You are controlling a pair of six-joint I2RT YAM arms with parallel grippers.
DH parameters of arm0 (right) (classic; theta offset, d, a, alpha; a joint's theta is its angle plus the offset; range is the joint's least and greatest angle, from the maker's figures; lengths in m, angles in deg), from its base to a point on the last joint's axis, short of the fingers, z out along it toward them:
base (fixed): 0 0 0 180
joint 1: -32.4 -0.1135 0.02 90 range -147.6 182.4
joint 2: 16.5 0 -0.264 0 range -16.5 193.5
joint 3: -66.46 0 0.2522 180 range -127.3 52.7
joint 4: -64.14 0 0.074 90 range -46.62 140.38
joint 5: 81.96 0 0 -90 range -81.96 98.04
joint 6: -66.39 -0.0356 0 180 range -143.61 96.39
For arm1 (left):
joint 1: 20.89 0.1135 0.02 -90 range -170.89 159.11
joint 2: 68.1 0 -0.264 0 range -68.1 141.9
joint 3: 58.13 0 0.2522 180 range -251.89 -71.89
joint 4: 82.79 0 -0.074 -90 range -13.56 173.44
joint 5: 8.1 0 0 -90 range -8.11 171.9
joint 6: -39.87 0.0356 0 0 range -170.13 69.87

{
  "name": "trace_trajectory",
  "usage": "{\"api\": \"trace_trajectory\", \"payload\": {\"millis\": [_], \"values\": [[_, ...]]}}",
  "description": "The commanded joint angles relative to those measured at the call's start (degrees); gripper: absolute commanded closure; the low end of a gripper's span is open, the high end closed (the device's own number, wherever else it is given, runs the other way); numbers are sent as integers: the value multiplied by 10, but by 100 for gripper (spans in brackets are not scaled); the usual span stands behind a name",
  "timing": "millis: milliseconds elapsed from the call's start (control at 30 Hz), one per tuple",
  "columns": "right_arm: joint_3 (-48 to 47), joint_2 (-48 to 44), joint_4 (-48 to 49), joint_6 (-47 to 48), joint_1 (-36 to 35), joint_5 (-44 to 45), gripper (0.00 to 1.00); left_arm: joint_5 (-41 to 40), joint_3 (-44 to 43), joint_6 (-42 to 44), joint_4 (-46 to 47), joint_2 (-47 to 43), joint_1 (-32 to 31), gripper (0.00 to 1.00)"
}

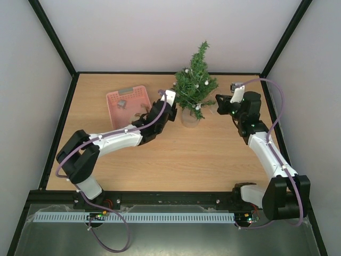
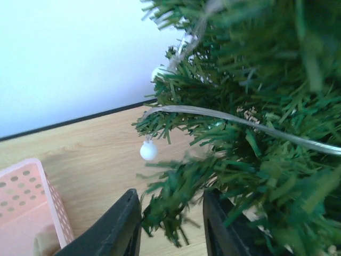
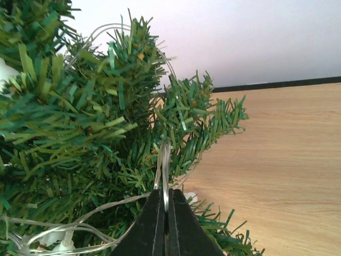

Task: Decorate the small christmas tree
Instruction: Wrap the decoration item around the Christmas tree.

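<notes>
Where the small christmas tree (image 1: 194,88) stands: far middle of the table (image 1: 176,160), between the 2 grippers.
Left gripper (image 2: 171,224): fingers apart, 1 branch tip (image 2: 160,210) between them.
Right gripper (image 3: 165,213): fingers clenched on a clear strand (image 3: 164,160).

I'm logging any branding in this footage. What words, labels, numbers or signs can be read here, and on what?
None can be read.
The small christmas tree, its clear light string, the pink basket and the table show no writing.
Any marking on the left arm or right arm is too small to tell.
</notes>
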Motion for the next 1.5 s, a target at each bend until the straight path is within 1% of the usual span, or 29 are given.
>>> {"api": "trace_trajectory", "payload": {"millis": [0, 167, 267, 333, 467, 600, 900, 1033, 1167, 1200, 1233, 1333, 1467], "values": [[-3, -11, -25, 15, -5, 9, 98, 22, 11, -58, -24, -72, -8, 64], [-5, -16, -32, 12, -11, 13, 98, 33, 62, -135, -23, -135, -57, 59], [-4, -20, -40, 1, -15, 20, 98, 37, 68, -182, -17, -148, -92, 56], [-1, -25, -47, -10, -19, 17, 98, 39, 69, -199, 2, -144, -113, 53], [16, -52, -45, -29, -22, -2, 98, 41, 45, -208, 11, -111, -137, 51], [30, -72, -45, -34, -23, -1, 98, 60, 22, -222, 23, -73, -143, 47], [50, -81, -26, -36, -26, -12, 98, 82, -33, -240, 27, -2, -151, 41], [51, -77, -23, -38, -27, -15, 98, 60, -67, -239, 0, 29, -151, 39], [51, -78, -19, -36, -31, -18, 98, 16, -109, -232, -61, 61, -150, 39], [51, -78, -19, -35, -32, -20, 98, 1, -116, -230, -78, 67, -150, 40], [52, -77, -21, -33, -33, -23, 98, -9, -120, -224, -84, 69, -148, 44], [51, -74, -37, -23, -36, -27, 97, -39, -115, -201, -89, 63, -144, 64], [48, -75, -55, -16, -39, -19, 93, -53, -100, -179, -91, 46, -132, 82]]}}
